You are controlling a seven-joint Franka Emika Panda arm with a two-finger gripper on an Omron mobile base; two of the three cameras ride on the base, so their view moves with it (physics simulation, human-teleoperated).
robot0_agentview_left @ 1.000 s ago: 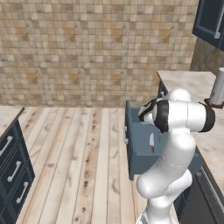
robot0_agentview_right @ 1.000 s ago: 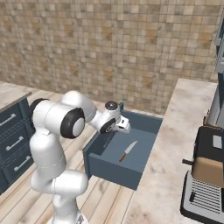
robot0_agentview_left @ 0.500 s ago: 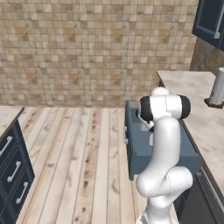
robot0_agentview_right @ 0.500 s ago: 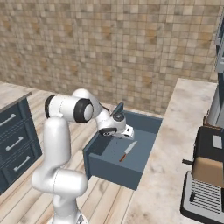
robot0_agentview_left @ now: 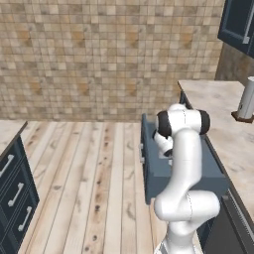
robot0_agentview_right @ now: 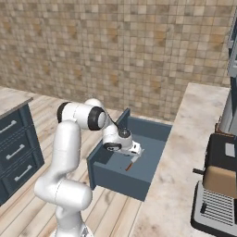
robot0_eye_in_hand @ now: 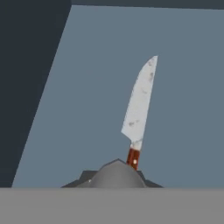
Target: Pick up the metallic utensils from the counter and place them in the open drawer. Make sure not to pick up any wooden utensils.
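Gripper (robot0_agentview_right: 134, 153) sits low in drawer (robot0_agentview_right: 159, 131), right over knife (robot0_eye_in_hand: 140, 105); can't tell if jaws pinch handle or are spread. Knife lies flat on drawer floor, blade pointing straight away from hand, handle end nearest.

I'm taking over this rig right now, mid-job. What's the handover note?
Gripper: low over the open drawer; whether its fingers are open or shut can't be told.
Knife: lies flat on the drawer floor, blade pointing away from the hand, handle end nearest the gripper.
Done: the knife is in the drawer.
Left: lift the arm out. The wooden spoon isn't in these views, so check that it was left alone.
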